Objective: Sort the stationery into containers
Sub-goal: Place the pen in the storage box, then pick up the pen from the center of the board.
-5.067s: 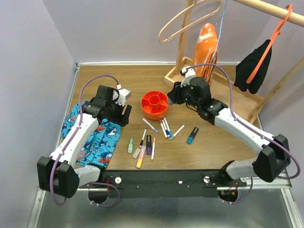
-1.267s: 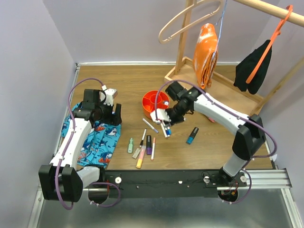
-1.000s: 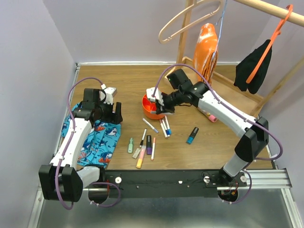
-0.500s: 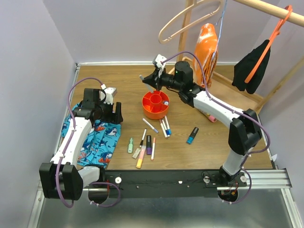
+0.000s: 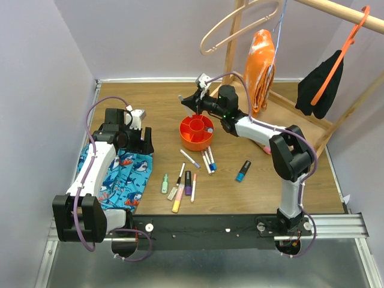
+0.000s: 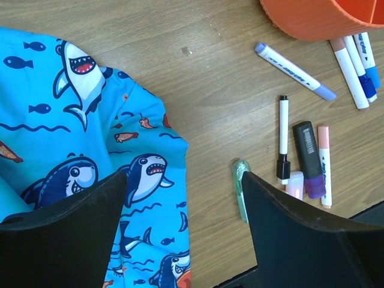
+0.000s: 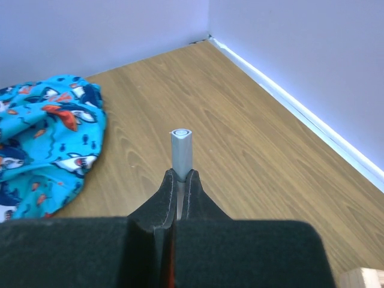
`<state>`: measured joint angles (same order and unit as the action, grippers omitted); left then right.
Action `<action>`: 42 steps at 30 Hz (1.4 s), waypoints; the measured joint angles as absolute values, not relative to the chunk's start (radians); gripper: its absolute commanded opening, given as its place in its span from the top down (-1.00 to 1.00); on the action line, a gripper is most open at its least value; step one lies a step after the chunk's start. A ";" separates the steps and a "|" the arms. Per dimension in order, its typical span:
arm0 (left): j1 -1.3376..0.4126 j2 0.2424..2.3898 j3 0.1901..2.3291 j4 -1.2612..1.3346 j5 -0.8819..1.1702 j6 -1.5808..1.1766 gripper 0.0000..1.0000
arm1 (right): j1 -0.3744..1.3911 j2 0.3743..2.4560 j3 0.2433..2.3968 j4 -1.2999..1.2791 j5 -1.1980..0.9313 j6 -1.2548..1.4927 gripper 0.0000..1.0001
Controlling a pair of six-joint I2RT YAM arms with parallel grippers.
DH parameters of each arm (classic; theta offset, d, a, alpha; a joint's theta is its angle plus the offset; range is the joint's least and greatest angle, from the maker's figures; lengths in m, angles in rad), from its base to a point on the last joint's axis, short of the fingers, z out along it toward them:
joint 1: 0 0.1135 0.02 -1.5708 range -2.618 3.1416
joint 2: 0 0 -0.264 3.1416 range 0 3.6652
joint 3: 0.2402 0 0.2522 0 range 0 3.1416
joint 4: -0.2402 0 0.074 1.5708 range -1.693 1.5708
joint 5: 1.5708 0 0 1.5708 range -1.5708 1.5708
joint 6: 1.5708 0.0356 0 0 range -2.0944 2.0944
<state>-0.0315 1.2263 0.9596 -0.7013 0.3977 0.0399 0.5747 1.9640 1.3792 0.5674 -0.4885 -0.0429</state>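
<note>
My right gripper [image 5: 188, 101] is shut on a grey pen [image 5: 182, 99], held in the air just beyond the far left rim of the red-orange bowl [image 5: 187, 141]. In the right wrist view the pen [image 7: 182, 150] sticks out from between my closed fingertips [image 7: 181, 176]. My left gripper [image 5: 146, 143] is open and empty over the edge of the shark cloth, left of the bowl. Several markers lie in front of the bowl: white ones with blue caps [image 5: 207, 161], a purple-capped one [image 5: 189, 158], a blue one [image 5: 243, 171], a pale green one [image 5: 164, 183] and a yellow highlighter [image 5: 177, 202]. The left wrist view shows my open gripper [image 6: 183, 222], the pale green marker [image 6: 240, 187] and the bowl's wall [image 6: 312, 21].
The blue shark-print cloth [image 5: 117, 177] lies at the left. A wooden rack [image 5: 231, 90] stands at the back right with hangers, an orange cloth [image 5: 260, 60] and a black cloth [image 5: 318, 84]. A pink marker [image 5: 265, 148] lies under the right arm.
My right gripper took a pen from the pile in front of the bowl and lifted it up and over to the bowl's far left side. The left arm barely moved.
</note>
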 measured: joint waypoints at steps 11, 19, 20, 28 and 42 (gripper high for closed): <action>-0.025 1.258 0.974 -0.710 0.402 0.062 -0.74 | 0.530 2.016 1.355 0.627 -0.496 -0.085 0.77; -0.019 1.266 0.976 -0.713 0.402 0.068 -0.74 | 0.531 2.014 1.277 0.627 -0.505 -0.130 0.28; -0.019 1.266 0.976 -0.712 0.402 0.068 -0.74 | 0.531 2.008 1.267 0.626 -0.505 -0.133 0.24; -0.015 1.264 0.976 -0.707 0.402 0.067 -0.76 | 0.531 1.916 1.251 0.571 -0.509 -0.138 0.10; 0.032 1.095 0.945 -0.682 0.381 0.057 -0.76 | 0.831 1.692 1.314 -0.232 -0.602 -0.482 0.27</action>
